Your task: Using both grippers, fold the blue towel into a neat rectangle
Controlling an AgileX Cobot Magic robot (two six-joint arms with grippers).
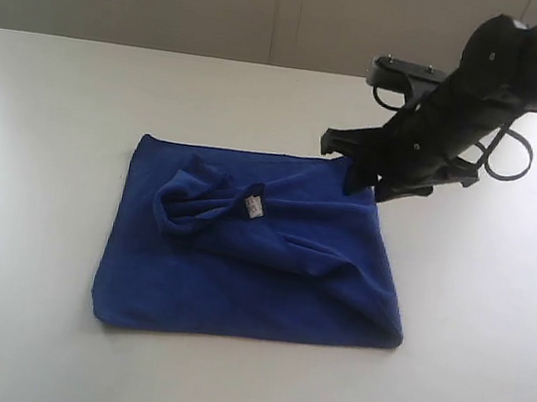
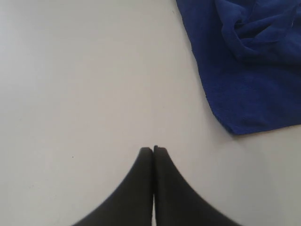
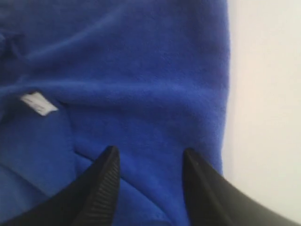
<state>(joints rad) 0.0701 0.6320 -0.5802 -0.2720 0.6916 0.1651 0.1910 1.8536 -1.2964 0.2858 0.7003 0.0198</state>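
The towel (image 1: pixel 260 260) lies spread on the white table (image 1: pixel 48 130), near the middle of the exterior view. It is a rough rectangle with its edges flat. One part is bunched into a loose hump on top, left of centre.

Only the exterior view shows the whole cloth. It also shows the right arm (image 1: pixel 485 82) coming in from the upper right. The right gripper (image 1: pixel 366 185) sits at the towel's far right corner. The left arm does not appear in this view at all.

The right wrist view gives what the exterior view cannot. The two black fingers (image 3: pixel 106 179) stand apart with nothing between them. They are over blue pile, just inside the towel's edge, with bare table beside it. The tips do not touch the cloth.

The left wrist view alone shows the left gripper (image 2: pixel 154 149). Its fingers are pressed together and hold nothing. It is over bare table, well apart from the towel, and one rounded towel corner and part of the hump show at the side of that picture.

A small white tag (image 1: pixel 255 206) sits at the edge of the hump. It also shows in the right wrist view, but not in the left. In the exterior view it carries faint dark marks, too small to read. In the right wrist view it is blurred. No other writing shows.
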